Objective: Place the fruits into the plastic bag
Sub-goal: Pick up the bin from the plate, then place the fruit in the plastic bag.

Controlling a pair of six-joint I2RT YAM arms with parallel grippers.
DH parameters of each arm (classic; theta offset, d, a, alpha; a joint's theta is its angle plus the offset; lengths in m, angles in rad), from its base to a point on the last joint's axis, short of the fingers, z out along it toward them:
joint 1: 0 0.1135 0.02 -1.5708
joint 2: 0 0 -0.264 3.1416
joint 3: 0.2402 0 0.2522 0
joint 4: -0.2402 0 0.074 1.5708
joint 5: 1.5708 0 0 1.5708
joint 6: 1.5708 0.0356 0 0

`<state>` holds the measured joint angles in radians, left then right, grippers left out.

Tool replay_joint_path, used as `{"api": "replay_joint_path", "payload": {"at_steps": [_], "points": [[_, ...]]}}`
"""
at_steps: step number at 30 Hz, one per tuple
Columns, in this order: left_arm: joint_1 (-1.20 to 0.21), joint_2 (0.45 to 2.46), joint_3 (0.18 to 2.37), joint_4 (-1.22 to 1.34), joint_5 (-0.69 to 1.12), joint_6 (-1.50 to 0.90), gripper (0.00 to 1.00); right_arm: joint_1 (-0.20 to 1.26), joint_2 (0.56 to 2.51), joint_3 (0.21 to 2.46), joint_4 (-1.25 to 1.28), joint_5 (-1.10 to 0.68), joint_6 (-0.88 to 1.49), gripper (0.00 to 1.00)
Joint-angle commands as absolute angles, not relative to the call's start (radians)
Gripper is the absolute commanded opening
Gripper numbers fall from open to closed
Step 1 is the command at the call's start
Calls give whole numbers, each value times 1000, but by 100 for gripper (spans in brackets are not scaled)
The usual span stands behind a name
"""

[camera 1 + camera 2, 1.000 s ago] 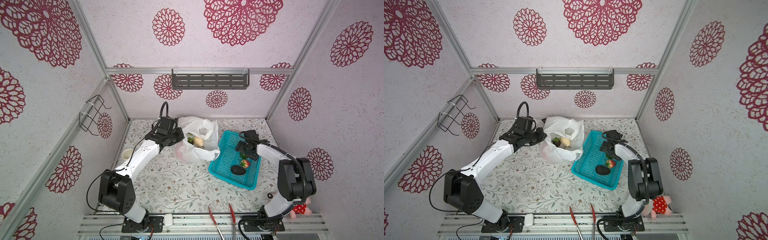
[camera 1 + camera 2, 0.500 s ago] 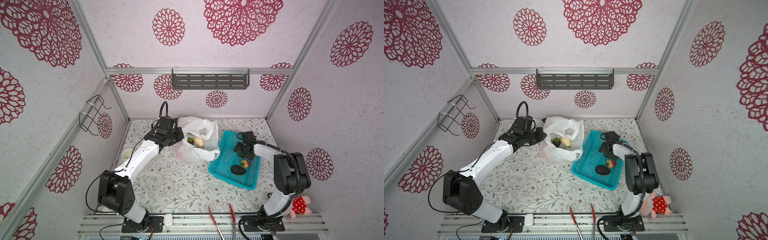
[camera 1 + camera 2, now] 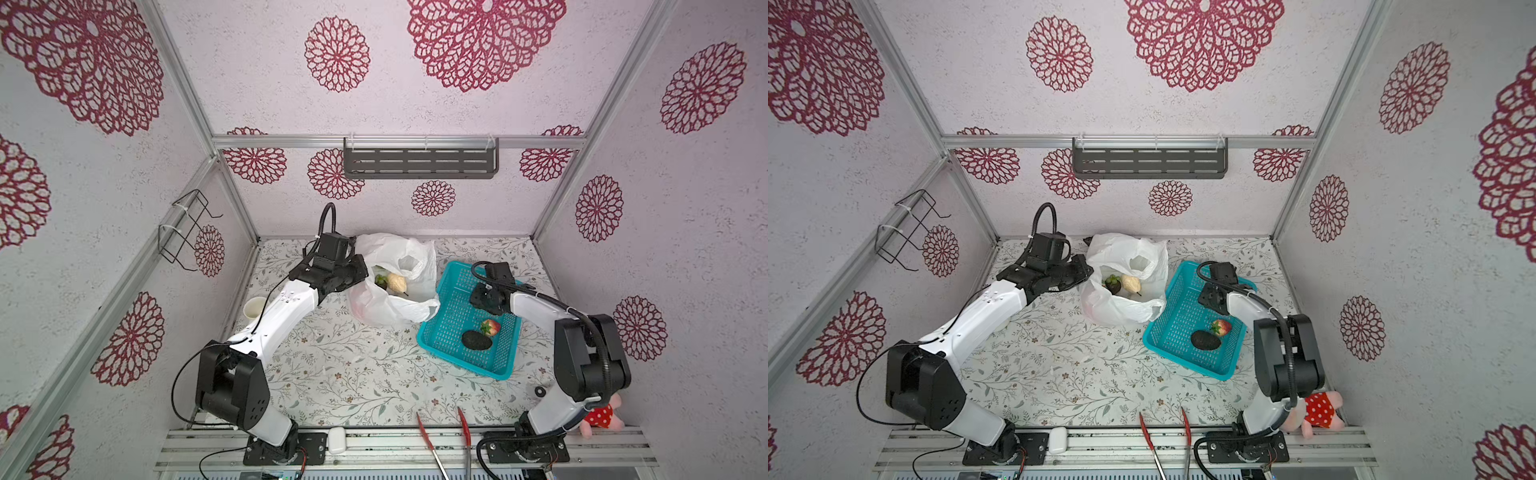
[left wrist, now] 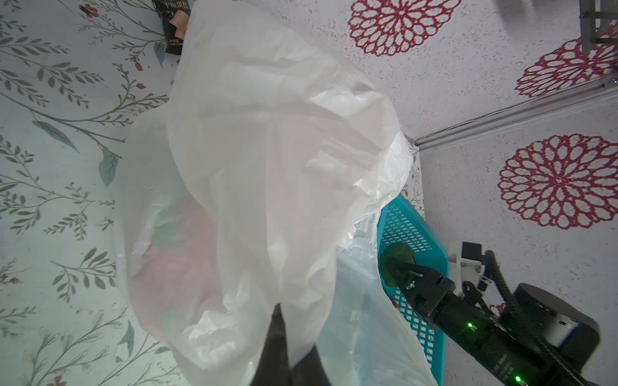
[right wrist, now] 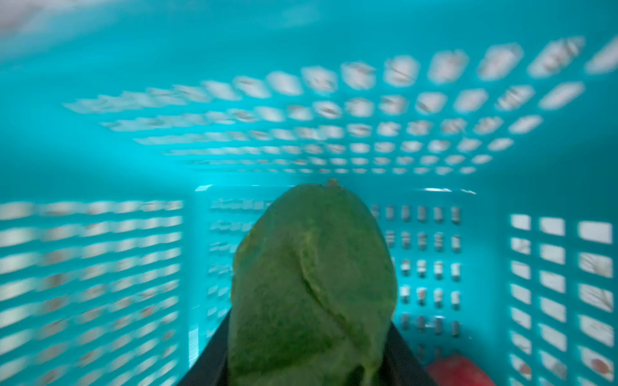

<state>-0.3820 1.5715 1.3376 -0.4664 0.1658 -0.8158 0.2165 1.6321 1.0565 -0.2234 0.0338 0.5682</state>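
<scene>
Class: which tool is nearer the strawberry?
Right. The right tool, in the basket gripping a green fruit, is near the strawberry; the left tool grips the bag outside it.

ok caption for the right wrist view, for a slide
Right gripper closed around the green fruit inside the teal basket, red strawberry just in view.

Both top views are bright and sharp, with soft light and bent edges. In the right wrist view the teal basket (image 5: 100, 167) is smeared with blur; the green fruit (image 5: 311, 284) looks clearer. The white bag (image 4: 267, 150) glows.
</scene>
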Motion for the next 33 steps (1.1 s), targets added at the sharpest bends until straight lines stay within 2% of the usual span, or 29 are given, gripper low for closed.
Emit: {"api": "replay_joint_path", "payload": {"at_steps": [1, 5, 13, 18, 25, 29, 30, 33], "points": [[-387, 1586, 1360, -466, 165, -820, 0, 306, 1526, 1142, -107, -68, 461, 36], [-387, 1591, 1369, -469, 171, -819, 0, 404, 1545, 1222, -51, -203, 399, 38], [-389, 1589, 1371, -475, 173, -812, 0, 573, 1728, 1351, -65, -591, 317, 41], [-395, 1582, 1368, -479, 179, -804, 0, 597, 1845, 1406, -42, -588, 388, 42], [-402, 1567, 1362, -479, 187, -793, 0, 582, 2056, 1679, -163, -422, 424, 42], [-404, 1569, 1358, -476, 199, -790, 0, 560, 2149, 1816, -161, -399, 479, 43], [-405, 1571, 1358, -475, 200, -790, 0, 557, 2169, 1846, -157, -398, 487, 47], [-404, 1576, 1358, -471, 200, -790, 0, 550, 2209, 1905, -132, -414, 507, 69]]}}
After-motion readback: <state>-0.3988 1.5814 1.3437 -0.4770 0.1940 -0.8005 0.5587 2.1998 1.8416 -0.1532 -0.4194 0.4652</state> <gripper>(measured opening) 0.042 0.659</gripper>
